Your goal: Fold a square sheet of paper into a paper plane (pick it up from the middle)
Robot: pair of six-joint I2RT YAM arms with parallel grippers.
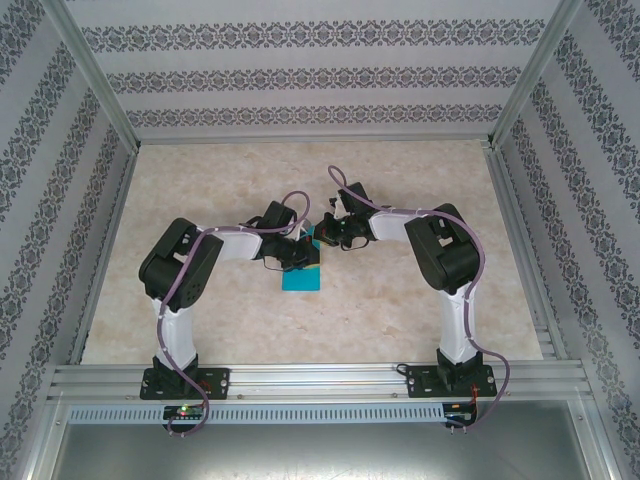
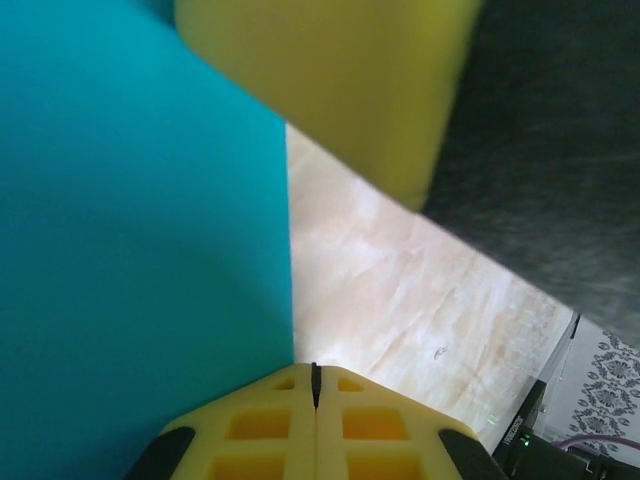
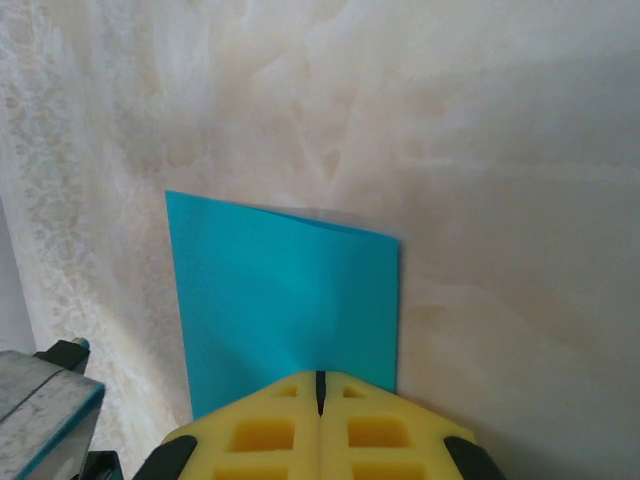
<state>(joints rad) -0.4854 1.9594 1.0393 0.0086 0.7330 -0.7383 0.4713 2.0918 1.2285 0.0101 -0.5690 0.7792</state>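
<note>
While the top view shows the teal sheet of paper [image 1: 301, 276] mid-tabletop [image 1: 420, 300] beneath both arms, wrist views show the left gripper [image 2: 315, 385] and right gripper [image 3: 320, 380] closed tight, tips at its edge.

Shot from high behind the arm bases [image 1: 185, 380], the overhead camera looks down on the whole bench [image 1: 420, 300]. The wrist cameras look along the left end effector [image 2: 315, 372] and the right end effector [image 3: 320, 380], close above the blue paper [image 3: 285, 300] and the pale bench top that all three views share.
</note>
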